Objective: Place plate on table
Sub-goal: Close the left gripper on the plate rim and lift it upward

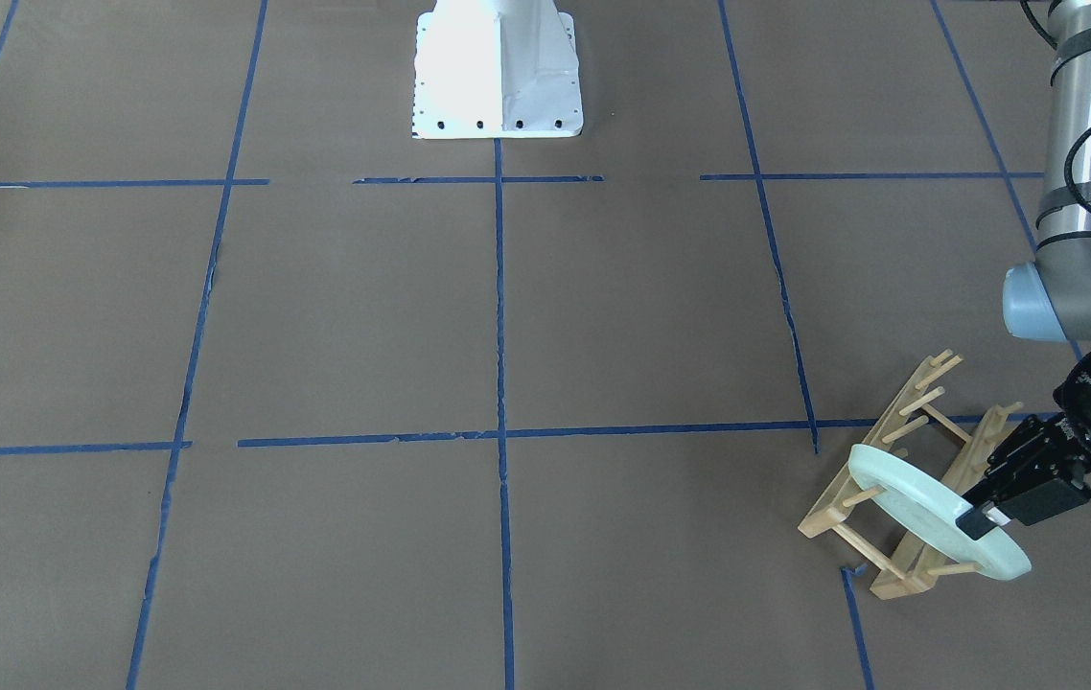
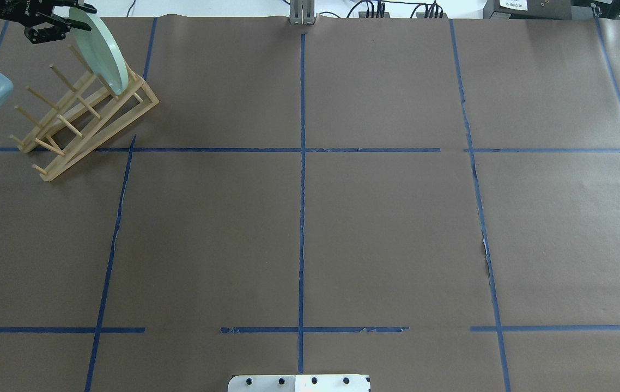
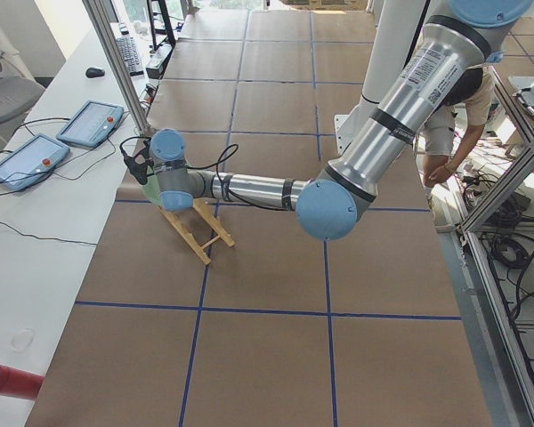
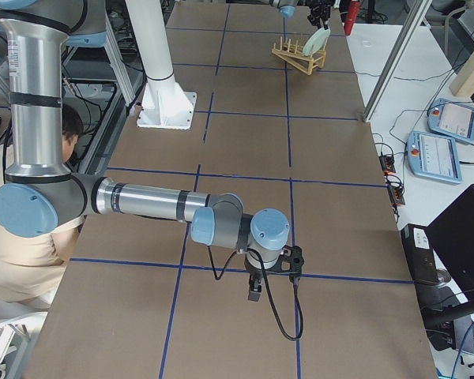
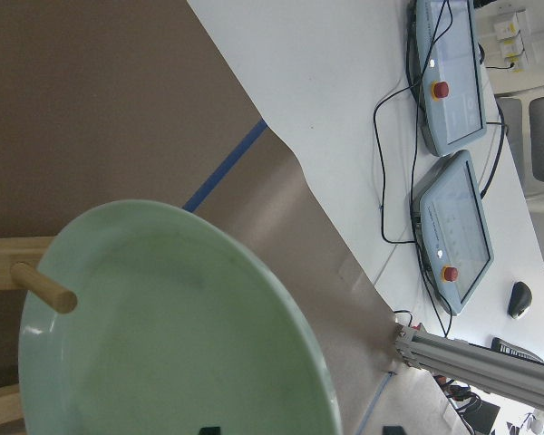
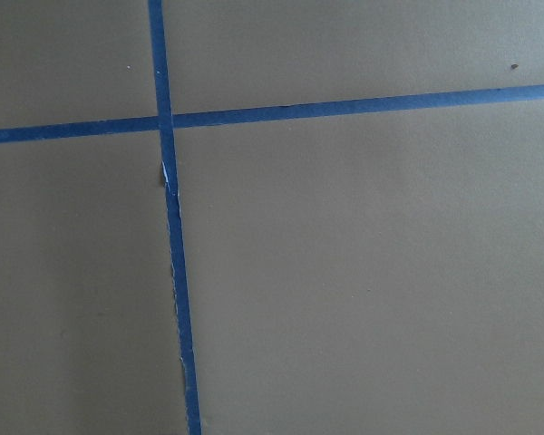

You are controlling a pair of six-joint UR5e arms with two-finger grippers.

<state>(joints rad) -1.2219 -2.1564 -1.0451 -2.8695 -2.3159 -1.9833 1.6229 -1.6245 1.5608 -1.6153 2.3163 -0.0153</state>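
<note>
The pale mint-green plate (image 1: 919,508) (image 2: 104,51) (image 5: 163,344) stands on edge, leaning between the pegs of a wooden peg rack (image 1: 876,446) (image 2: 104,130) at the table's far left corner. My left gripper (image 1: 986,517) (image 2: 73,19) (image 5: 299,430) is half open and closing, one finger on each side of the plate's upper rim; in the left wrist view the two tips stand apart. My right gripper (image 4: 255,290) hangs low over the brown taped table (image 1: 641,307) on the far right side; it shows only in the exterior right view, and it is open.
The white robot base (image 1: 498,72) sits at the middle of the robot's side. Just past the rack the table ends at a white bench with teach pendants (image 5: 449,77) and cables. A person (image 3: 463,116) bends beside the robot.
</note>
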